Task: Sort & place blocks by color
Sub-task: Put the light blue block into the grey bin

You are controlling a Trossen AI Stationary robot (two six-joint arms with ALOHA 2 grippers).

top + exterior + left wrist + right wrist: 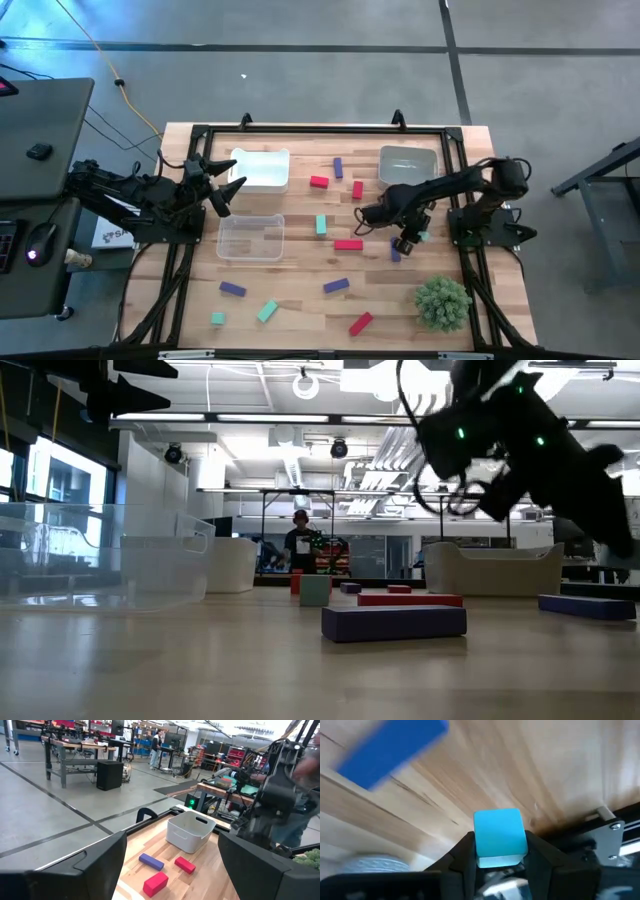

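Note:
Red, purple and teal blocks lie scattered flat on the wooden table (300,300). My right gripper (418,238) hangs over the right middle of the table, shut on a teal cube (500,837). A purple block (395,252) lies just beside and below it and shows as a blue bar (390,750) in the right wrist view. A red block (348,244) and a teal block (321,224) lie to its left. My left gripper (232,178) waits open and level above the table's left side, near the white bin (262,168). My right gripper pinches the teal cube by two opposite side faces (479,845) between its two fingers. The fingers slant down from above. The cube is lifted clear of the table, its lower part standing out past the fingertips (462,852).
A clear bin (250,238) stands at the left middle and a pale bin (408,165) at the far right. A bushy green plant ball (442,302) sits at the near right. More blocks lie along the near edge, such as a purple one (336,286).

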